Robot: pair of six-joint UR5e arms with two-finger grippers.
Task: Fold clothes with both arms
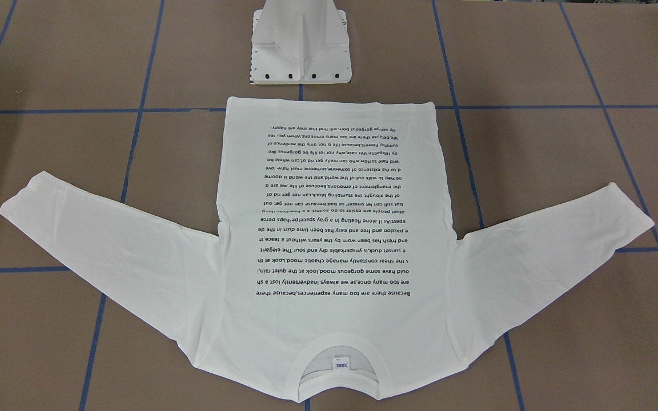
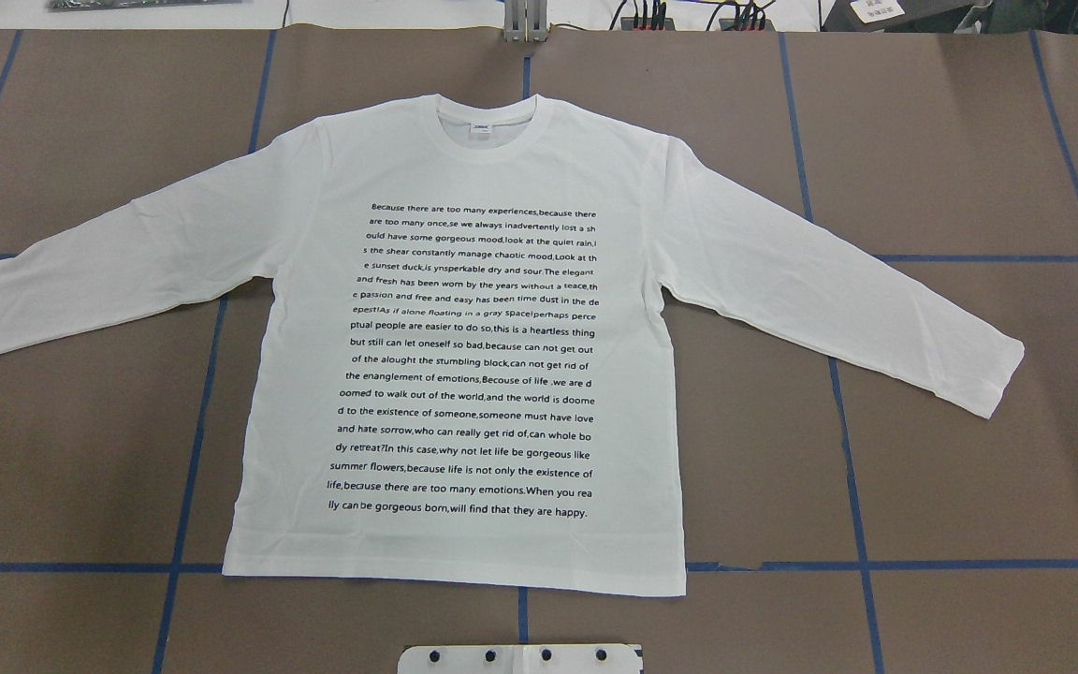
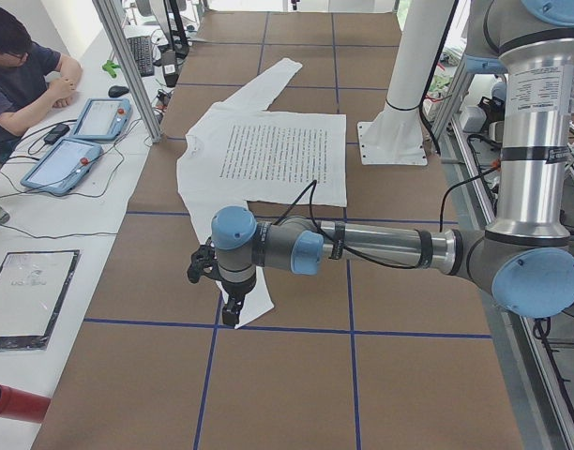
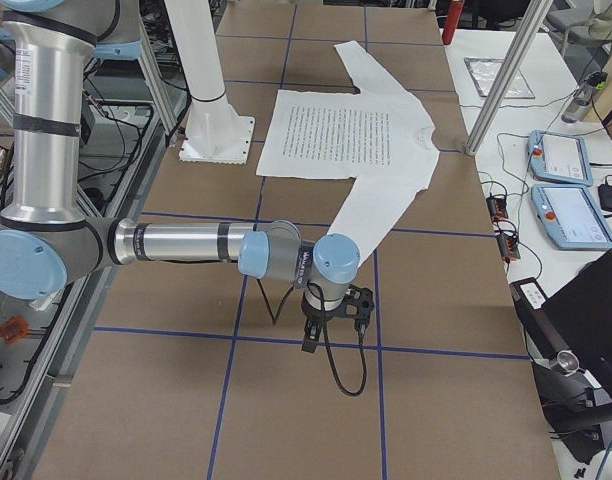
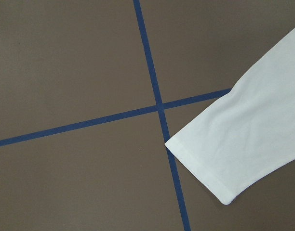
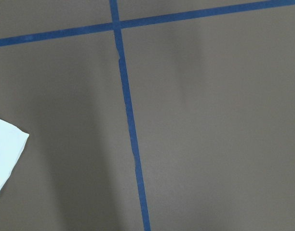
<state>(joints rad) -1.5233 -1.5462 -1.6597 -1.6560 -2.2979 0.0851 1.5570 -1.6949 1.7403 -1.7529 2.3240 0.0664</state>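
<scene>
The clothes are one white long-sleeved T-shirt (image 2: pixel 473 356) lying flat on the brown table, black text side up, both sleeves spread outward, neck away from the robot base (image 1: pixel 337 365). My left arm's gripper (image 3: pixel 229 314) hangs over the end of the near sleeve in the exterior left view; its cuff (image 5: pixel 244 139) shows in the left wrist view. My right arm's gripper (image 4: pixel 308 340) hangs just past the other sleeve's end, and a corner of that cuff (image 6: pixel 5 149) shows in the right wrist view. Whether either gripper is open or shut I cannot tell.
A white metal pedestal (image 1: pixel 300 48) stands at the shirt's hem. Blue tape lines (image 2: pixel 857 562) grid the table. A seated person (image 3: pixel 15 75) and two tablets (image 3: pixel 81 136) are at the side bench, with aluminium posts (image 4: pixel 501 80) along the table's far edge.
</scene>
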